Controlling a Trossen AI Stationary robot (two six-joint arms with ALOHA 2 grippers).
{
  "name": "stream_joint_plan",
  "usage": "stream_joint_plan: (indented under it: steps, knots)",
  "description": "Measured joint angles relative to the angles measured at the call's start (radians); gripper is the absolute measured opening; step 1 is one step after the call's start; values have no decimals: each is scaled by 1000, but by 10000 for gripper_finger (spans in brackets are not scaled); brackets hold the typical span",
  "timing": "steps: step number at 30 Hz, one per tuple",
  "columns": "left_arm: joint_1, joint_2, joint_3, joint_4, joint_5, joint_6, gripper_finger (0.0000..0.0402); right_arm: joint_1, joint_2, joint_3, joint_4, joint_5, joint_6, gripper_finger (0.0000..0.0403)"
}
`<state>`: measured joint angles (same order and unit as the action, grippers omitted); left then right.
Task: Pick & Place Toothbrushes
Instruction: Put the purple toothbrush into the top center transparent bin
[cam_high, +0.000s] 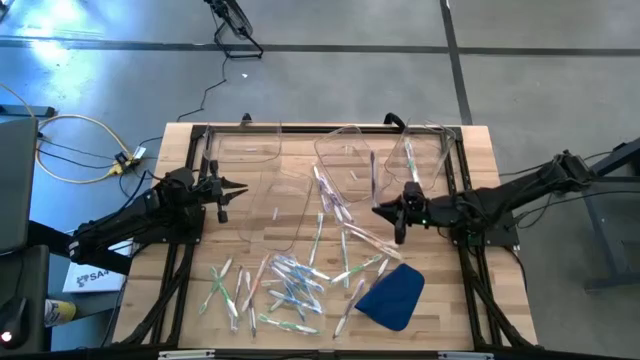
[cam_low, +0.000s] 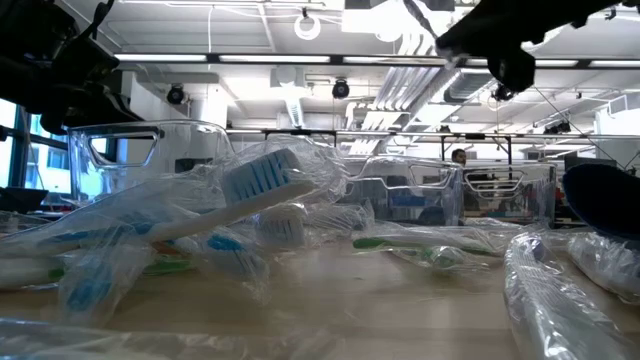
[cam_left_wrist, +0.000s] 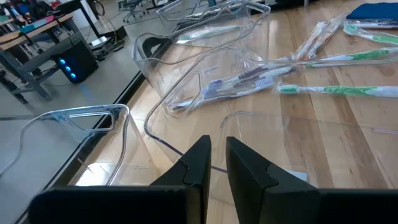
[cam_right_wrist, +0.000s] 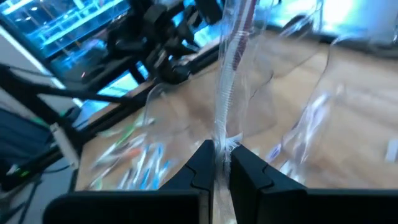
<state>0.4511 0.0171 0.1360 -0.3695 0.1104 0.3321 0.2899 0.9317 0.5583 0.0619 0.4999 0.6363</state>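
The right gripper (cam_high: 378, 210) hangs over the middle of the wooden surface (cam_high: 470, 300), just off the near edge of a clear bin (cam_high: 350, 150) that lies at the centre back. Its fingers (cam_right_wrist: 202, 163) are clenched on a wrapped toothbrush (cam_right_wrist: 229, 68) — the right wrist view shows the slim clear packet standing up out of the narrow gap between them, with the bristled head well above the tips.

The left gripper (cam_high: 243, 187) waits over the left side of the surface, beside another clear bin (cam_high: 282, 205) standing upright. Its fingers (cam_left_wrist: 198, 163) stand close together with only a thin slit between them, and nothing sits in that slit.

The other toothbrushes (cam_high: 285, 285) are mostly scattered on the near half of the surface, a loose heap of wrapped sticks with blue and green accents, left of a blue cloth (cam_high: 392, 297) — a few more lie strung out between the heap and the centre bin. One lies inside a third clear bin (cam_high: 425, 150) at the back right. In the low view the nearest wrapped brush (cam_low: 262, 180) fills the foreground, its blue-and-white head tilted upward.
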Motion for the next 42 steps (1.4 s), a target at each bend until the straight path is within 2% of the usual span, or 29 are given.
stream_joint_plan:
  steps: [11, 17, 21, 28, 34, 42]
  knots:
    - [0, 0, 0, 0, 3, 0, 46, -187, 76, 3, 149, -13, -159, 20]
    - [0, 0, 0, 0, 3, 0, 46, -262, 162, 95, 133, -94, -227, 20]
    - [0, 0, 0, 0, 3, 0, 46, -303, 252, 208, 18, -119, -274, 20]
    - [0, 0, 0, 0, 3, 0, 46, -407, 379, 396, -326, -141, -266, 20]
    - [0, 0, 0, 0, 2, 0, 46, -513, 463, 479, -443, -295, -275, 20]
    - [0, 0, 0, 0, -1, 0, 46, -630, 545, 485, -516, -461, -294, 20]
